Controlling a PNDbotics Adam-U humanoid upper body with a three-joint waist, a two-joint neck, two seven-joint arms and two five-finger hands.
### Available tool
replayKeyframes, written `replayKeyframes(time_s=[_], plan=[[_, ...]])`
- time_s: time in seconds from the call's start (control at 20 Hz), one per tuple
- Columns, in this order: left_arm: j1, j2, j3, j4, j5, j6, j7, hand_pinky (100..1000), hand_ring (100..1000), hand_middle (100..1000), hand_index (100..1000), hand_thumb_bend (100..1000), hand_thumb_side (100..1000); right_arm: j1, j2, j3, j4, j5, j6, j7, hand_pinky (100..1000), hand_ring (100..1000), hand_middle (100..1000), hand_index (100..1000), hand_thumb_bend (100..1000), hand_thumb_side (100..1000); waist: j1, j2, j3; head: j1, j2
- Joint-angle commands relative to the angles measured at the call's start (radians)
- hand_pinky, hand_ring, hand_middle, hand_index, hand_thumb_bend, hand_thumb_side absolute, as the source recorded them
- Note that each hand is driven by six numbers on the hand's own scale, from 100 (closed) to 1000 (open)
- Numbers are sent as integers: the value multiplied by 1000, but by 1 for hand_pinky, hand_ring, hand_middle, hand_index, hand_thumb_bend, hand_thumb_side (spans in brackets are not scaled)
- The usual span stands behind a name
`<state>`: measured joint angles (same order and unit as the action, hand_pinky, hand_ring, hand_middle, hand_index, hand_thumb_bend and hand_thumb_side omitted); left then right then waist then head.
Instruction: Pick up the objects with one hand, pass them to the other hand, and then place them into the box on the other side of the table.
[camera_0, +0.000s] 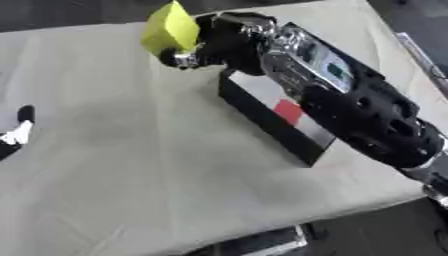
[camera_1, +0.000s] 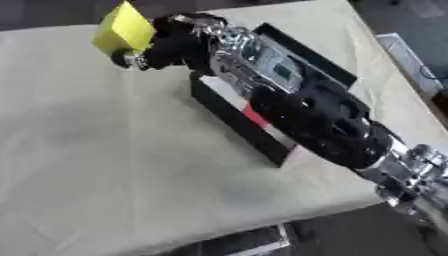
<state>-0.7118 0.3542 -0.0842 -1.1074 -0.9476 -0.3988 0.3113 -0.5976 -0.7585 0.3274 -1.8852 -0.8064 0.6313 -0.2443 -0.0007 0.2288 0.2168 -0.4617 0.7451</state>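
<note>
Left eye view: yellow block (camera_0: 171, 28) in right hand (camera_0: 214, 47) fingers.

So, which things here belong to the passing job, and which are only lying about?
Job:
- yellow block, held in the right hand
- black box beside the arm
- red piece inside the box

Not job:
- beige table cover
</note>
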Motion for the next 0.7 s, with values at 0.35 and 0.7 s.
replayKeyframes(time_s=[0.35, 0.7], plan=[[43, 243, 114, -168, 310, 142, -173, 824, 755, 710, 803, 303, 432, 122, -168, -154, -73, -57, -67, -29, 880, 625, 444, 592, 395, 100, 1, -20, -6, -32, -19], [65, 307, 180, -190, 388, 209, -143, 820, 749, 707, 807, 285, 437, 256, -262, -234, -68, -21, -112, -14, 872, 625, 444, 584, 418, 130, 1, -13, -9, -48, -28]])
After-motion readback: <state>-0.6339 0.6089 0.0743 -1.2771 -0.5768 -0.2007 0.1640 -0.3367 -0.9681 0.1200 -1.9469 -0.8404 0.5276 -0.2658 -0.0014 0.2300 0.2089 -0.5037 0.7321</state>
